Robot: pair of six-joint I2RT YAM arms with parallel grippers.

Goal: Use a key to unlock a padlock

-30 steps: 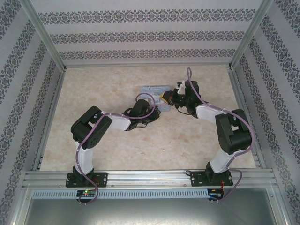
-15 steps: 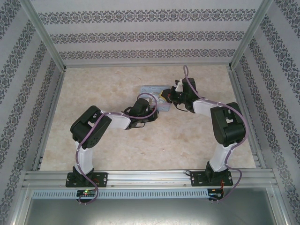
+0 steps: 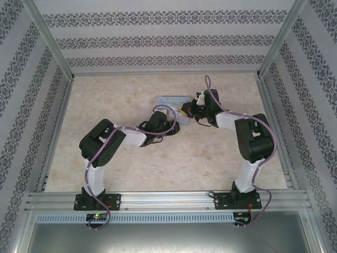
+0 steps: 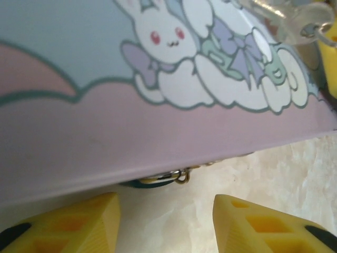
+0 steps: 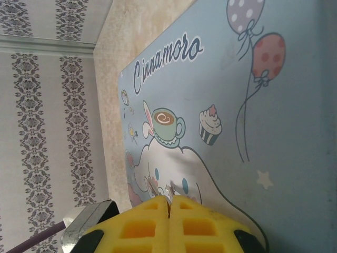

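Left gripper (image 4: 166,208) stands with fingers apart, empty, just short of the padlock (image 4: 150,182), which sits at the tin's (image 4: 105,132) lower edge near the worktop (image 4: 284,174). Right gripper (image 5: 169,204) is pressed together over the lid. I judge the padlock light, rigid and slippery, and I would grip its body, not the thin shackle.

3 walls (image 3: 168,37) papered in dark floral bands enclose a beige marbled tabletop (image 3: 110,100), silvery metal posts (image 3: 50,39) at its far corners, a rail (image 3: 168,198) along its near edge.
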